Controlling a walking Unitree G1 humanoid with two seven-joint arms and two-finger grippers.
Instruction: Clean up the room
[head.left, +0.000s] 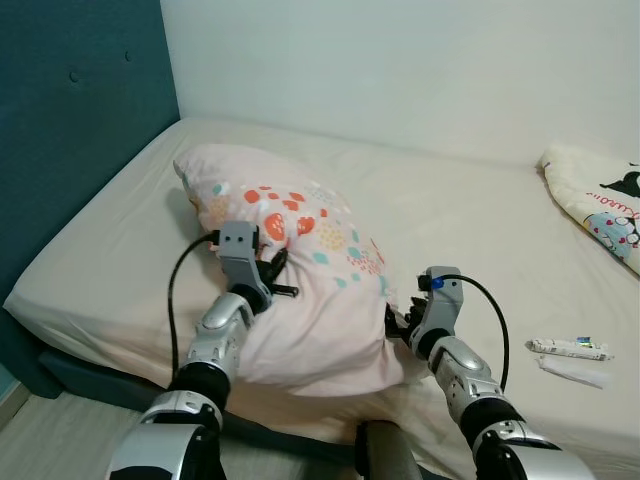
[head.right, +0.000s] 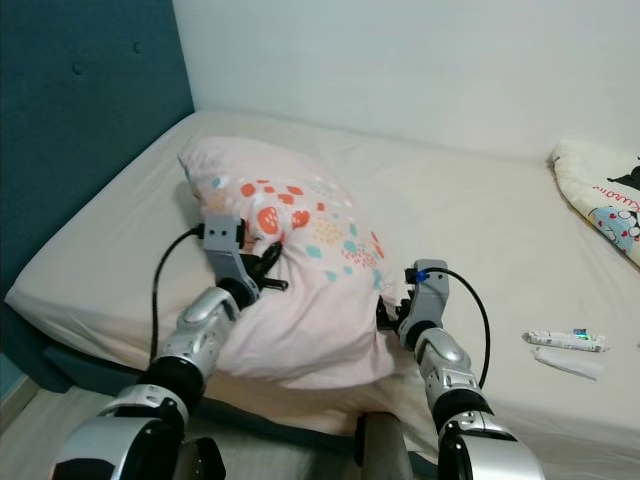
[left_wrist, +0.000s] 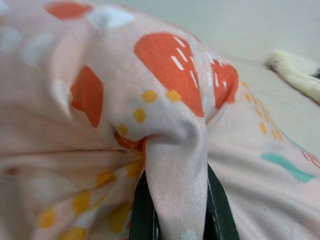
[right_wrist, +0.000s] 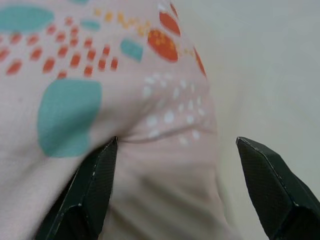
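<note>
Left gripper (left_wrist: 175, 220) clenched on a pinched fold of the pillow (head.left: 300, 290), fabric bunched between the jaws. Right gripper (right_wrist: 175, 185) spread wide, jaws astride the pillow's other edge, not yet closed. Pillow lying on the bed (head.left: 110, 260), between both grippers. Likely risk: lifting one-handed, so the thin fold slips free or the pillow swings and sags.

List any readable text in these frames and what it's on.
Blanket: red lettering beside a cartoon figure, too small and cut off to read.
Tube: printed label, too small and blurred to read.
Pillow: pattern only, no text.
Nothing else carries lettering.
</note>
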